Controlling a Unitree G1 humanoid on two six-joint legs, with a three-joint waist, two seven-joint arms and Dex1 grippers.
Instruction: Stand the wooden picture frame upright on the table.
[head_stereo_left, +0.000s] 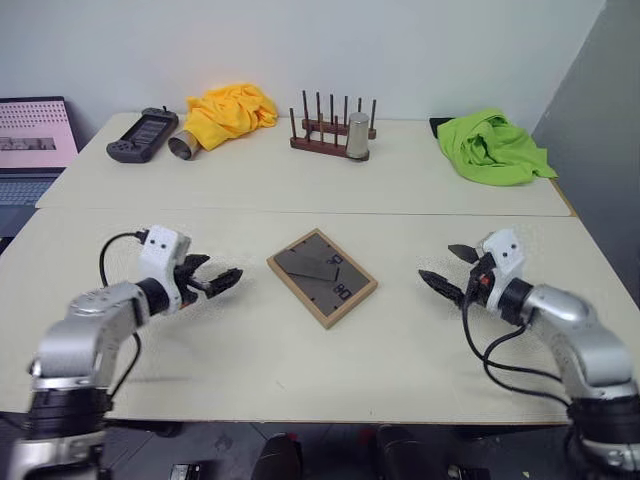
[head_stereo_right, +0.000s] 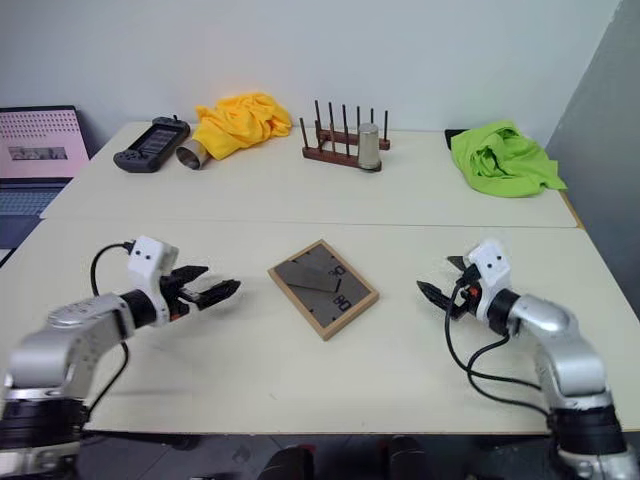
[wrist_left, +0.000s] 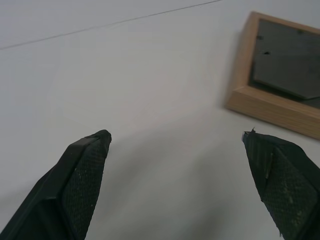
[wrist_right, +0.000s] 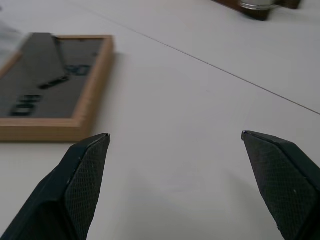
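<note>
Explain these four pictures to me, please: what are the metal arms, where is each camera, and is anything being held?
The two wide pictures come from a camera pair on a humanoid robot's head, looking down over its arms. The two close-ups come from cameras on its wrists, looking along each gripper's two black fingers. The left gripper and right gripper are both open and hold nothing. Between them, on the pale beige table, the small light-wood picture frame lies face down, its dark back panel up. Farther back are a yellow cloth, a dark wooden peg rack, a metal cup, a green cloth and a black handheld device.
</note>
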